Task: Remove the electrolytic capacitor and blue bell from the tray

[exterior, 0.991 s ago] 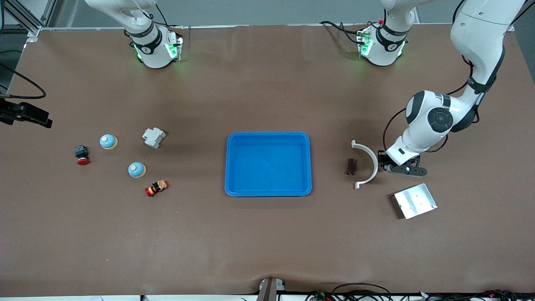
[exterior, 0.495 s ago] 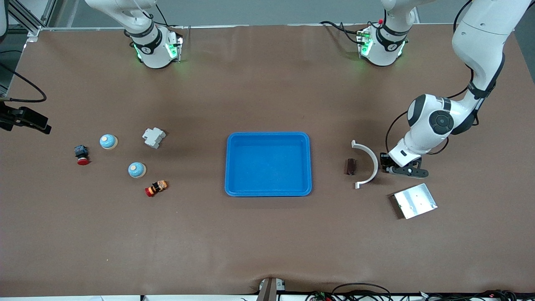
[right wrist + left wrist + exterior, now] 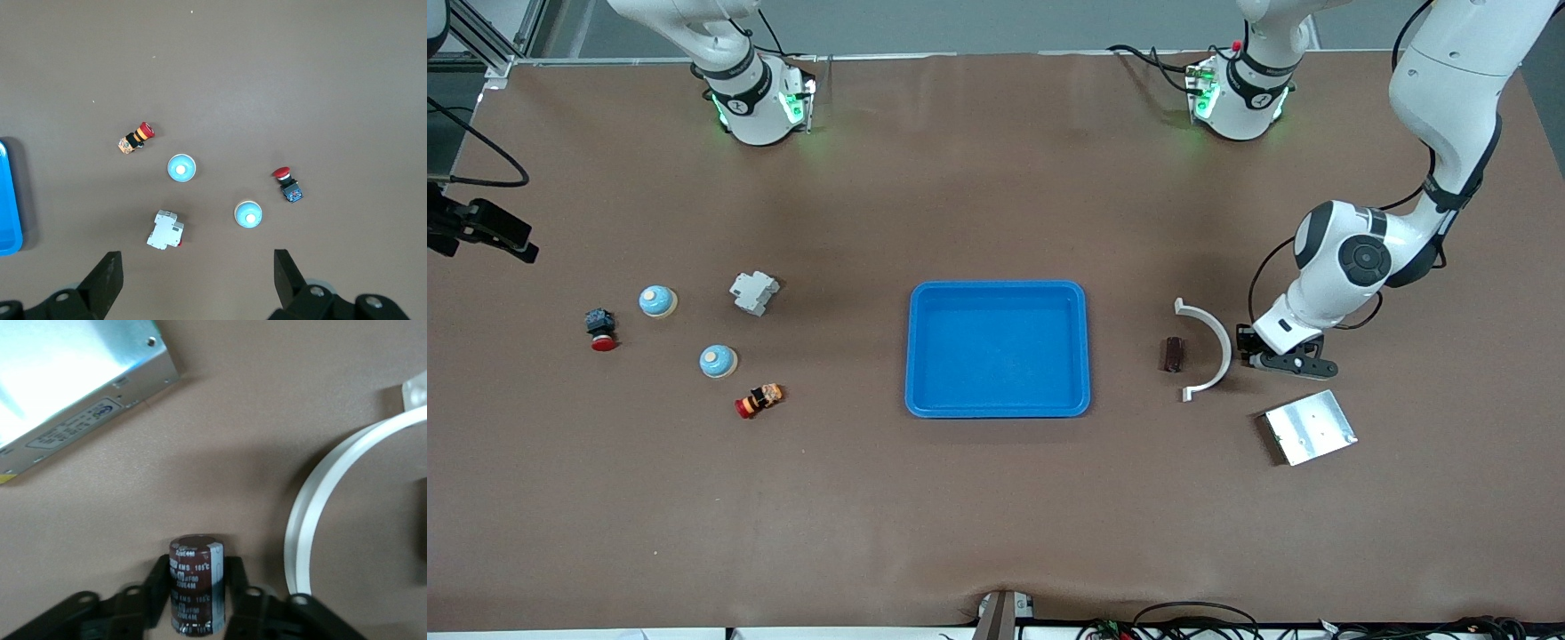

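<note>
A dark brown capacitor (image 3: 193, 583) with a pale stripe sits between the fingers of my left gripper (image 3: 195, 577), which are opening around it. That gripper (image 3: 1243, 343) is low at the table, toward the left arm's end, beside a white curved strip (image 3: 1213, 348). Two light blue bells (image 3: 658, 301) (image 3: 718, 361) rest on the table toward the right arm's end. High above them my right gripper (image 3: 198, 280) hangs open and empty, looking down on both bells (image 3: 181, 168) (image 3: 248, 215).
A blue tray (image 3: 912, 348) lies mid-table with nothing in it. A small dark brown part (image 3: 1173, 354) and a metal box (image 3: 1309, 427) lie near the left gripper. A white breaker (image 3: 754, 292) and two red-capped buttons (image 3: 600, 330) (image 3: 759, 400) lie around the bells.
The left hand has shifted slightly away from the white strip, toward its own end of the table. The dark right hand at the view's edge has drifted a little.
</note>
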